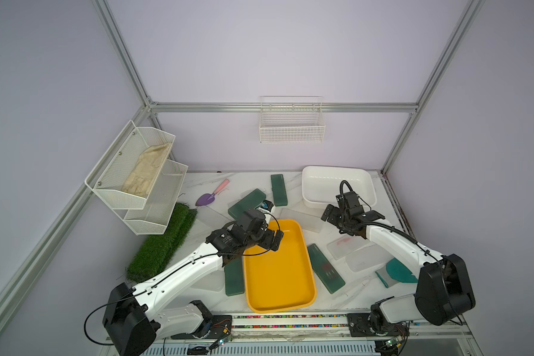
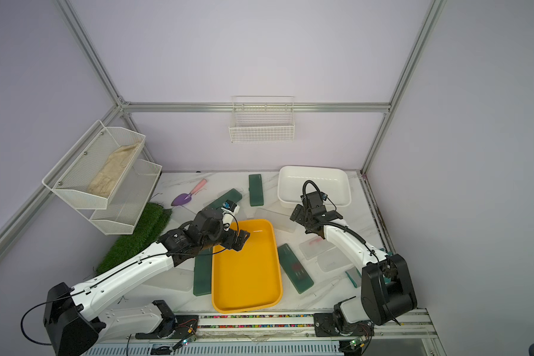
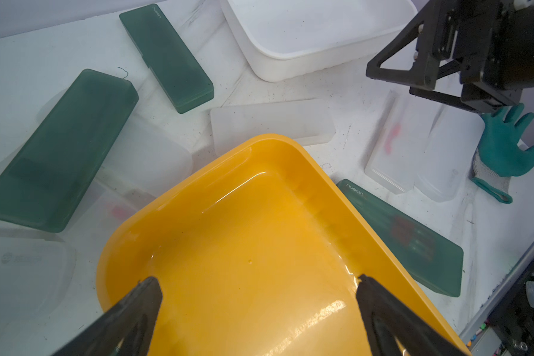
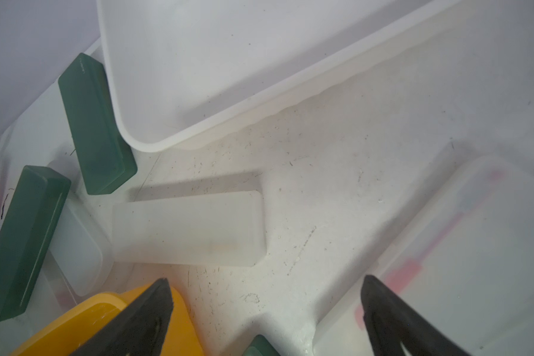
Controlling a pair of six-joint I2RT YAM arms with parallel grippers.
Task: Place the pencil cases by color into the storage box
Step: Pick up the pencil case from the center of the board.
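Several dark green pencil cases (image 1: 279, 189) (image 1: 326, 268) (image 3: 59, 151) and frosted clear ones (image 1: 301, 219) (image 4: 188, 228) (image 3: 395, 145) lie scattered on the marble table. A yellow storage box (image 1: 309, 274) sits at the front middle and holds nothing. A white storage box (image 1: 309, 188) at the back right is bare inside too. My left gripper (image 1: 275, 242) (image 3: 256, 279) hangs open over the yellow box's far end. My right gripper (image 1: 333, 220) (image 4: 265, 279) hovers open over bare table between the yellow box and a frosted case with pink inside (image 4: 463, 246). Neither holds anything.
A purple trowel with a pink handle (image 1: 211, 194) lies at the back left. Green turf (image 1: 164, 243) and a white mesh rack (image 1: 136, 178) stand on the left. A teal glove (image 3: 503, 145) lies at the front right, and a wire basket (image 1: 292, 123) hangs on the back wall.
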